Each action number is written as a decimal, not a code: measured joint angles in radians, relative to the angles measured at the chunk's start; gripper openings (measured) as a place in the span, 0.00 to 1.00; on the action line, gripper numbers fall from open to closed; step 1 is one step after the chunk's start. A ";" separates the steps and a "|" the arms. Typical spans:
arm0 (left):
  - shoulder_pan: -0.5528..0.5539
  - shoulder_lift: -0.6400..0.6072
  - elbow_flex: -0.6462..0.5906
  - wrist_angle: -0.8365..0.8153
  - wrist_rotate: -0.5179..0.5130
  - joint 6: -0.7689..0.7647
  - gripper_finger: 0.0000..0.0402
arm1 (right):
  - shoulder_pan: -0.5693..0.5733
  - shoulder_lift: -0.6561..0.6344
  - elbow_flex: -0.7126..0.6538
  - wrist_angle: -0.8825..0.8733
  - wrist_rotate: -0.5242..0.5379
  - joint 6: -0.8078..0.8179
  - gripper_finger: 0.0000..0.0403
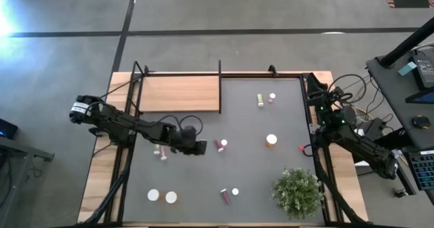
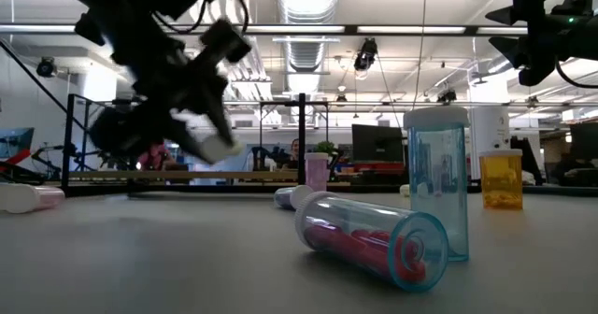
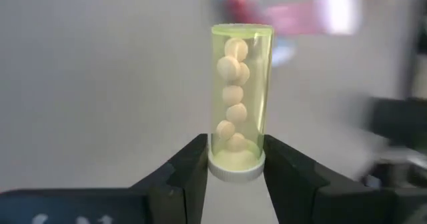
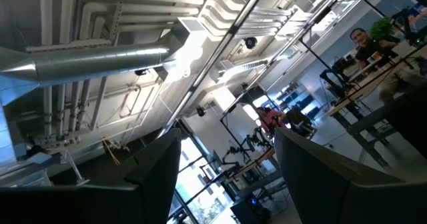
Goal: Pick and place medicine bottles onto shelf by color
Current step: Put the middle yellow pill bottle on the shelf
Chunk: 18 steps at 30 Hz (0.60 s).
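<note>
My left gripper (image 3: 235,145) is shut on a yellow-green medicine bottle (image 3: 239,84) filled with pale pills. It hangs over the table's middle (image 1: 197,147), near of the light-wood shelf (image 1: 180,93). Other bottles are scattered about: a pink one lying just right of the gripper (image 1: 221,144), another pink one (image 1: 161,151) to its left, an orange one (image 1: 271,140), and a yellow-green one (image 1: 260,100) at the far side. My right gripper (image 4: 227,151) waits open at the table's right edge, pointing up at the ceiling. My left gripper pinches the bottle's white-capped end (image 3: 235,169) between its two fingers, one on each side. The bottle's body sticks out sideways from the fingertips, crosswise to the fingers. The gripper slants downward, and the bottle is lifted clear of the table.
A bushy green plant (image 1: 297,191) stands at the near right. Two white-capped bottles (image 1: 162,197) stand near the front left, and a pink bottle (image 1: 224,195) lies at the front middle. In the low view a blue-tinted bottle (image 2: 374,239) lies close by.
</note>
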<state>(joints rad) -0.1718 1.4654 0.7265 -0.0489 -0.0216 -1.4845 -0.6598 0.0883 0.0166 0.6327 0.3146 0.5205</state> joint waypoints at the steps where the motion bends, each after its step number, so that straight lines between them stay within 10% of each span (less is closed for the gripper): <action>1: 0.001 0.000 0.000 0.048 0.000 0.022 0.29 | 0.000 0.000 0.000 0.000 0.000 0.000 0.57; 18: 0.029 0.000 0.009 0.530 -0.040 0.213 0.29 | 0.000 0.000 0.000 0.000 0.000 0.000 0.57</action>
<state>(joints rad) -0.1429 1.4654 0.7354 0.4815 -0.0620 -1.2715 -0.6594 0.0883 0.0170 0.6327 0.3145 0.5205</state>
